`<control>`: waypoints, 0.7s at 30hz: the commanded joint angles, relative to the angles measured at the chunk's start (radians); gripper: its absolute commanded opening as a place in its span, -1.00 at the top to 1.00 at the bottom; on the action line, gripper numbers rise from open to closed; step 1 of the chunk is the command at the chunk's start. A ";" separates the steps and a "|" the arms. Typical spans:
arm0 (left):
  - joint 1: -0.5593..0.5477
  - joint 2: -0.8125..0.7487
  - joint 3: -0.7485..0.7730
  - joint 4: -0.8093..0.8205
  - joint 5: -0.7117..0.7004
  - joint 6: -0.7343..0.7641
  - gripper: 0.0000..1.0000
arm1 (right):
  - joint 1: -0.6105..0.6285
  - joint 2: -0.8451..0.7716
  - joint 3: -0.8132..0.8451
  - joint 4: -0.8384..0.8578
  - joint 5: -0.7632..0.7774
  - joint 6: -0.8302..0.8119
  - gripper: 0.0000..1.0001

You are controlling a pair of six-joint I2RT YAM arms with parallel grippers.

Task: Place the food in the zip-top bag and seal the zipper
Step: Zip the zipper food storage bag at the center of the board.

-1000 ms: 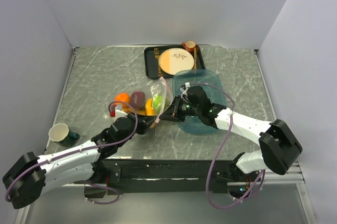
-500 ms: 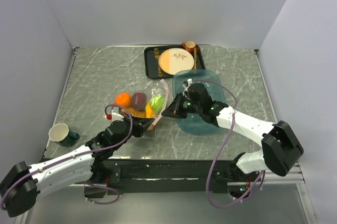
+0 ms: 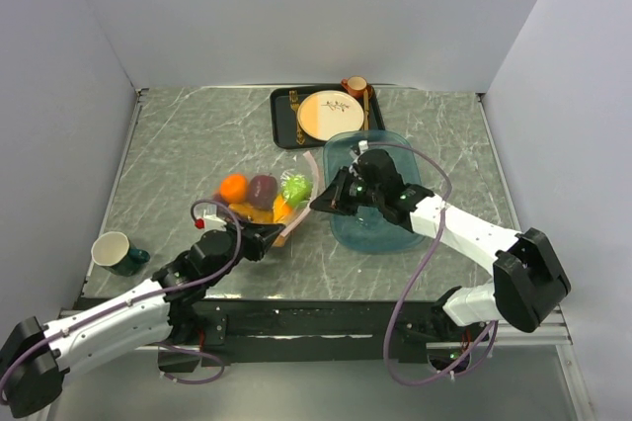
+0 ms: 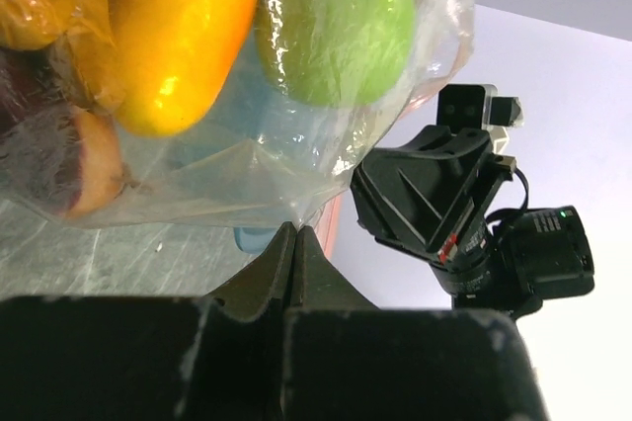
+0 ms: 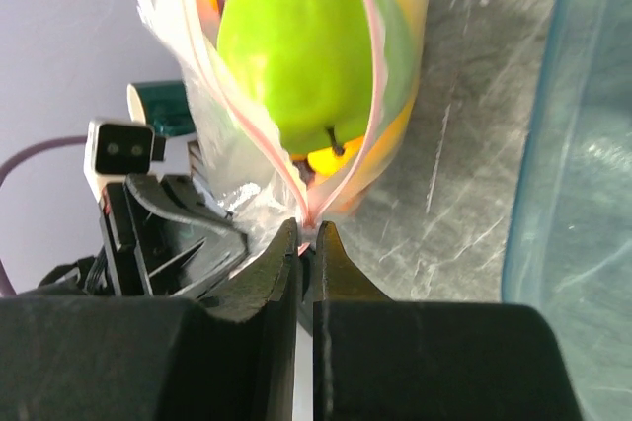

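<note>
The left gripper (image 4: pixel 296 238) was clamped on the clear crinkly zip-top bag (image 4: pixel 227 169), and the right gripper (image 5: pixel 307 238) on its gaping pale pink zipper (image 5: pixel 363 65); a slip could spill the green plastic apple (image 5: pixel 291 55).

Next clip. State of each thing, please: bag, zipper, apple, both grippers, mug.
Large clear crinkly zip-top bag: holds toy food, pinched by both grippers.
Pale pink zipper strip: unsealed, sides spread apart.
Green toy apple: inside the bag, at its mouth.
Left gripper: shut on the bag.
Right gripper: shut on the zipper's end.
Dark green mug: upright.
</note>
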 commanded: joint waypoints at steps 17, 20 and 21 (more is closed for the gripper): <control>0.002 -0.286 -0.015 -0.364 -0.068 -0.044 0.99 | -0.137 0.013 0.125 -0.015 0.075 -0.109 0.94; 0.002 -0.316 -0.012 -0.405 -0.074 -0.049 0.99 | -0.145 0.028 0.140 -0.012 0.061 -0.112 0.94; 0.002 -0.324 -0.012 -0.413 -0.076 -0.052 0.99 | -0.145 0.033 0.142 -0.012 0.058 -0.113 0.95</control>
